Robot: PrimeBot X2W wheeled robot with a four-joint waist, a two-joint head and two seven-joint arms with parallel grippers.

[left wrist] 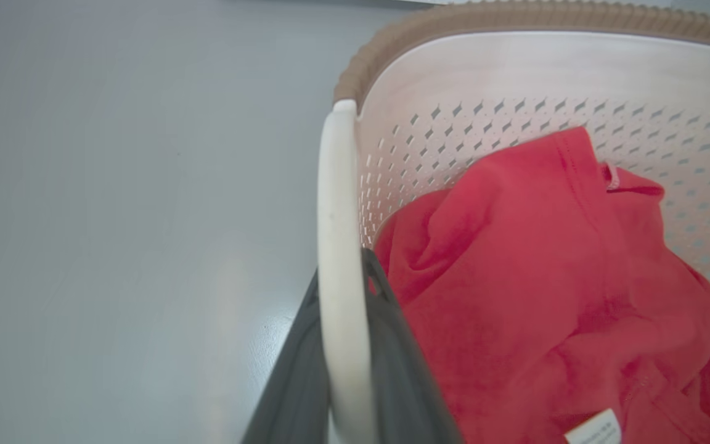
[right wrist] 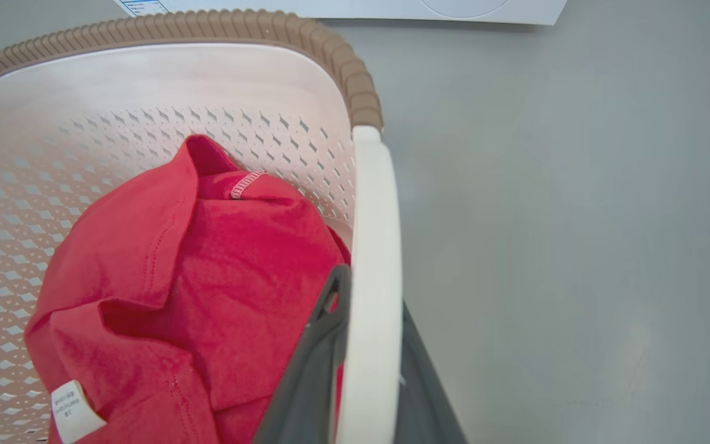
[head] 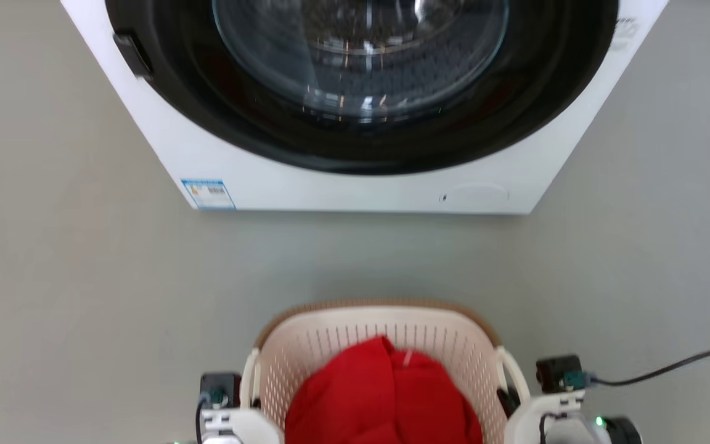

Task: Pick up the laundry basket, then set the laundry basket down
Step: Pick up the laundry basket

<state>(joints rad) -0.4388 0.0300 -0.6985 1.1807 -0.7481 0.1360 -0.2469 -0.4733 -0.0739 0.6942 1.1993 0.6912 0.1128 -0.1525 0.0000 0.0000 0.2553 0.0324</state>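
- Closest in: the left tool [left wrist: 341, 271] is clamped on the left handle [left wrist: 336, 203] of the laundry basket [head: 324, 351], with one dark finger outside the white bar and one inside it.
- Same on the other side. The right tool [right wrist: 372, 290] is closed on the right handle [right wrist: 376, 216], and its inner finger is tucked down next to the laundry.
- Two grips on opposite sides make sense to me. The load gets shared, so the basket shouldn't tip or swing like it would from one handle.
- The basket sits between the two arms, right up against the robot, over bare grey floor [head: 84, 277]. I honestly can't tell whether it's resting on the floor or hanging just off it.
- Inside is a red T-shirt [head: 386, 394], bunched up in a mound with a white care tag poking out. It's soft and light and sits below the brown rim [head: 367, 304], so I doubt it'll spill.
- A dark cable [head: 669, 364] trails off the right wrist toward the floor's right side.
- Farther out, well apart from the basket, is a white washing machine [head: 355, 191]. Its round glass door [head: 361, 55] faces the robot and there's a blue label [head: 209, 193] low on its front.
- My guess is this is the carry part, with the set-down not done yet.
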